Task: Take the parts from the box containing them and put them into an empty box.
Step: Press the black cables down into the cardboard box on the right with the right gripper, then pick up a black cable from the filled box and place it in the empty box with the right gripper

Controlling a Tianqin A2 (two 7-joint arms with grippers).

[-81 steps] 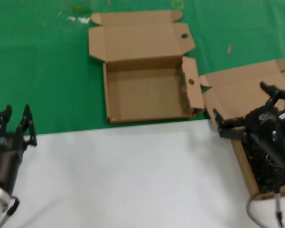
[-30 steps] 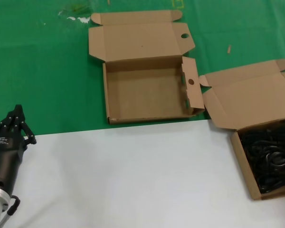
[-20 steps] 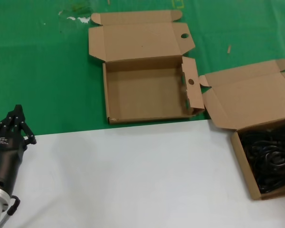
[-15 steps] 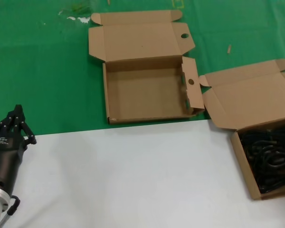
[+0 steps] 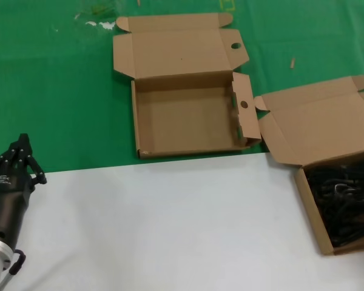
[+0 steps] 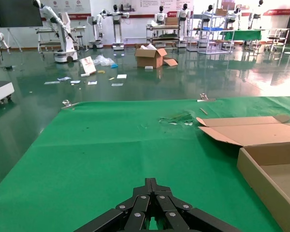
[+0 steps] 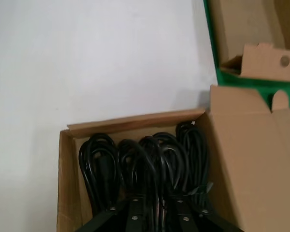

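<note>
Right gripper (image 7: 154,212), jaws closing, is down among the cables (image 7: 145,162) in the full box (image 5: 306,197), picking: next, lift and carry to the empty box; left gripper (image 5: 15,163), closed, idles away from the empty box (image 5: 135,121).

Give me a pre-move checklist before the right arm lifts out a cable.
1. Empty box open, nothing inside: ok.
2. Cables present in the source box, lid folded back: ok.
3. Right gripper down among the cables in the right wrist view, fingers closing on them: ok, let the grasp finish first.
4. A single cable separable from the pile: cannot tell, the loops overlap.
5. Left gripper parked at the left edge of the table, shut, away from both boxes: ok.
6. Path from source box to empty box free of objects in the head view: ok.
</note>
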